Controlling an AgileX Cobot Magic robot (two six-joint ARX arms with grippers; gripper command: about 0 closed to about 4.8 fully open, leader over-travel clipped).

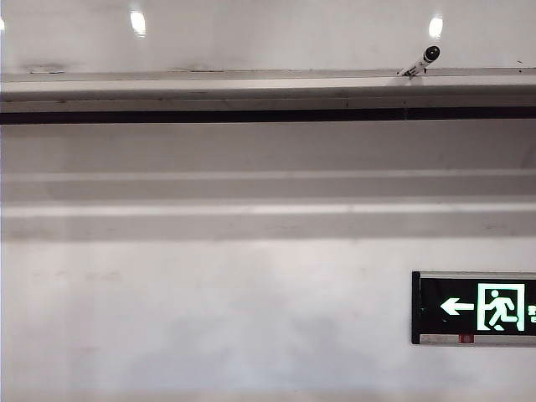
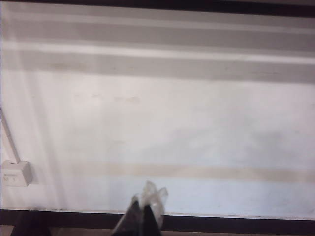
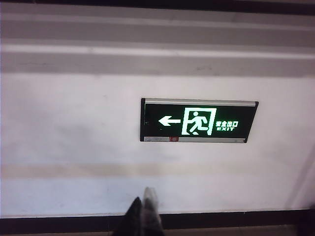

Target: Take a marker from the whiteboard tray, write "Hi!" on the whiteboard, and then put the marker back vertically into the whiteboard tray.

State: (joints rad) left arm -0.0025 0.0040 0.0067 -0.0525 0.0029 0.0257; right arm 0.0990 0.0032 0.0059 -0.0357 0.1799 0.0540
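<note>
The marker (image 1: 420, 63) is seen lying tilted on the tray (image 1: 209, 88), toward the right end in the exterior view, its black cap raised against the whiteboard (image 1: 251, 33). Two bright light reflections are noted on the whiteboard, and a dark strip is seen running beneath the tray. A green exit sign (image 1: 475, 307) is mounted on the wall (image 1: 209, 310) lower right, well apart from the marker. Neither arm is visible in the exterior view. The left gripper (image 2: 145, 209) is shown only in its wrist view, low before the wall, fingertips pressed together on nothing, near a wall socket (image 2: 15, 173). The right gripper (image 3: 142, 212) is likewise clenched and empty, held below the exit sign (image 3: 197, 121) in its wrist view.
</note>
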